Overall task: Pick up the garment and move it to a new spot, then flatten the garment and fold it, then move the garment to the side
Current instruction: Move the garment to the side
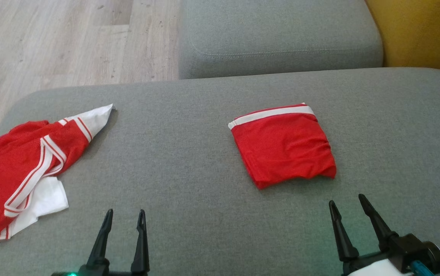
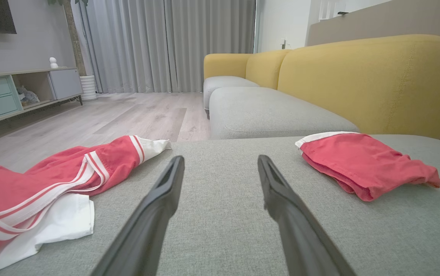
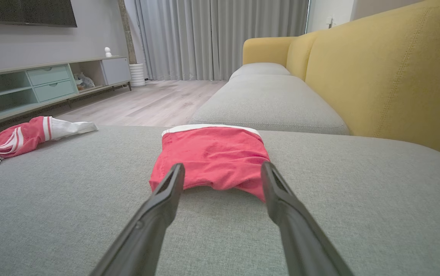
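Open right gripper [image 1: 346, 199], folded garment [image 1: 283, 143], curtains [image 3: 220, 38] in wrist views

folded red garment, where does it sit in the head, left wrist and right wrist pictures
head view: folded red garment right of centre on the grey cushion, up-picture from the right gripper.
left wrist view: at the right, right of the left gripper.
right wrist view: centre, just beyond the right gripper's tips.
shared landmark: crumpled red and white garment, at the left in all three.
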Controlling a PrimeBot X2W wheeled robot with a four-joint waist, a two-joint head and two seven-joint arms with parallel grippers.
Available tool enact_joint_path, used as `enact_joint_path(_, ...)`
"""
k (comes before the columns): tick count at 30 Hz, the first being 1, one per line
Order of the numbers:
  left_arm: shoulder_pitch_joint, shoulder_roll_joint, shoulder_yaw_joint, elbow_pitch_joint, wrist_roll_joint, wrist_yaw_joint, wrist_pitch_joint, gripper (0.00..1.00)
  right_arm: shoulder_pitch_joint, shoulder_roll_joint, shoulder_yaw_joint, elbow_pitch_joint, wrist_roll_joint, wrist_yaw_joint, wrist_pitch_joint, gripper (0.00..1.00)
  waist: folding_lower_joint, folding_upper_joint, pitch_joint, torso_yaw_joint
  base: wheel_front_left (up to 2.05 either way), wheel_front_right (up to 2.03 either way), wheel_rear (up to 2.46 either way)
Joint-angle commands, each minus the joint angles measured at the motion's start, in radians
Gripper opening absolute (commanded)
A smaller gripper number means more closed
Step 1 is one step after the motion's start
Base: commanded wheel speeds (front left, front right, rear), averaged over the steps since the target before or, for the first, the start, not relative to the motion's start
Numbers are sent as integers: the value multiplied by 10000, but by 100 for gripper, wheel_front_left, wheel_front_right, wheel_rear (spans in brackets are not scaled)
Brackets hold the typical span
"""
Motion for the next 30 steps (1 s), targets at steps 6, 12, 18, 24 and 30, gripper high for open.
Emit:
enact_joint_path(6,-260,-54,423,-190,-53,68,-51,100,-289,-65,242,-168,153,-7,-108,100,0,0,-56,-53,0,0,0)
enact_joint_path(12,-273,-54,404,-163,-54,80,-51,100,-323,-82,264,-111,180,-7,-108,100,0,0,-22,-45,0,0,0)
enact_joint_path(18,-303,-55,355,-256,-139,177,-51,100,-379,-166,334,-88,155,-7,-108,100,0,0,94,-42,0,0,0)
enact_joint_path(24,-406,-55,248,-479,-211,273,-51,100,-760,-375,493,-176,69,-7,-108,100,0,0,441,-37,0,0,0)
enact_joint_path(30,-801,-55,95,-811,-256,318,-51,100,-1795,-648,545,209,303,-7,-108,100,0,0,1392,56,0,0,0)
